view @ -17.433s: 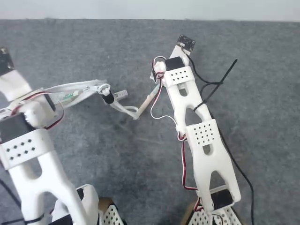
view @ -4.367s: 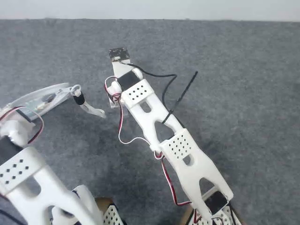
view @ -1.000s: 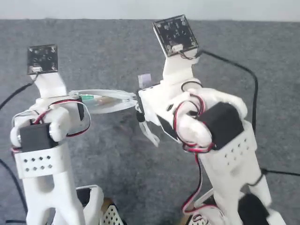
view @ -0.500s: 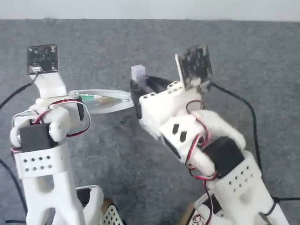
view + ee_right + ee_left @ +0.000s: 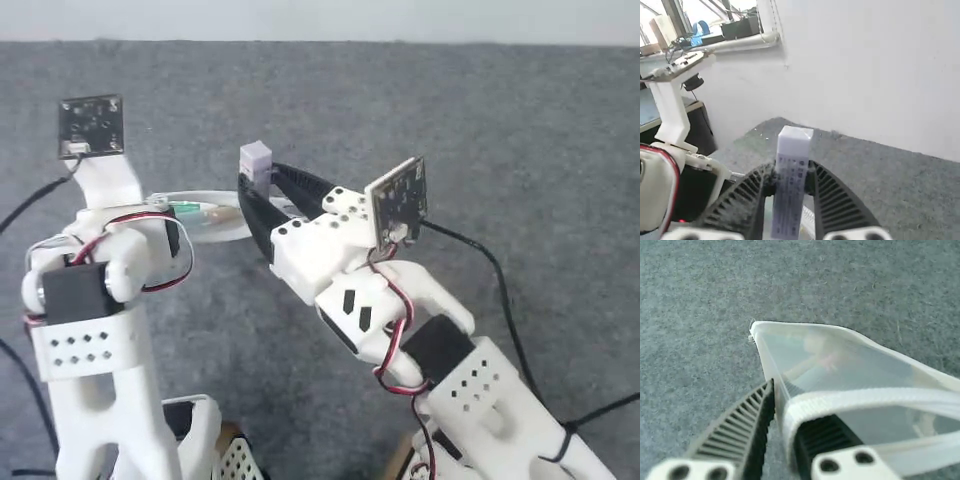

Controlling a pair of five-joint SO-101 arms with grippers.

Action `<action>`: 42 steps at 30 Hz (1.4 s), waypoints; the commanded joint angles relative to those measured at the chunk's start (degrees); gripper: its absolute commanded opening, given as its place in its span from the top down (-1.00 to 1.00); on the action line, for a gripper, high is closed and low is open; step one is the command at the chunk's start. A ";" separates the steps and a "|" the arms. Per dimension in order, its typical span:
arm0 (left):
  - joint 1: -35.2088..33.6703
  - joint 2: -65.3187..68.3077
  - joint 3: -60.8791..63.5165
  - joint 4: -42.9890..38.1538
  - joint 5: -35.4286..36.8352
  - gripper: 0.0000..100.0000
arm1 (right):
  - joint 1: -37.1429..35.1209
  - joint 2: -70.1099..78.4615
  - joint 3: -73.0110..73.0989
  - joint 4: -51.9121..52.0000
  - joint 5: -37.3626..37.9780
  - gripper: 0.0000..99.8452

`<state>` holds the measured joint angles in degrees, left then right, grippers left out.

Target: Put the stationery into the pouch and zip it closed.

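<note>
High view, 10 o'clock of the middle: clear pouch [image 5: 215, 222], held flat above the surface [image 5: 560, 140], something green and pale inside. At 1 o'clock of the pouch's near end, right claw [image 5: 257, 190], closed onto a pale lilac eraser [image 5: 255, 158] standing up past the black fingers; touching the pouch or not, cannot tell.

Told by the left wrist view alone: left claw [image 5: 776, 392] clamped tight on the pouch's white zipper band, ribbed fingers on either side of it; contents showing as blurred pale shapes through the plastic.

Told by the right wrist view alone: eraser upright, printed sleeve facing the camera, a white arm bracket [image 5: 670, 107] beyond it.

Surface: grey, carpet-like, felted. Room: plain white wall [image 5: 865, 60] behind, a window ledge [image 5: 730, 40] with clutter.
</note>
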<state>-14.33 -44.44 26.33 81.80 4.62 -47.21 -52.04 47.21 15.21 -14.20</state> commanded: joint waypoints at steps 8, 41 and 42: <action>0.26 -2.11 -2.68 -0.70 -0.62 0.98 | -2.07 -1.80 8.44 -18.95 1.76 0.99; 0.18 -2.20 -1.80 -1.32 -0.62 0.98 | -1.89 23.69 10.55 -40.57 14.51 0.99; 0.18 -2.20 -1.80 -1.32 -0.62 0.98 | -1.89 24.92 10.55 -41.54 15.74 0.99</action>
<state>-14.42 -44.35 26.33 81.80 4.88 -49.05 -30.42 58.20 -23.65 -2.24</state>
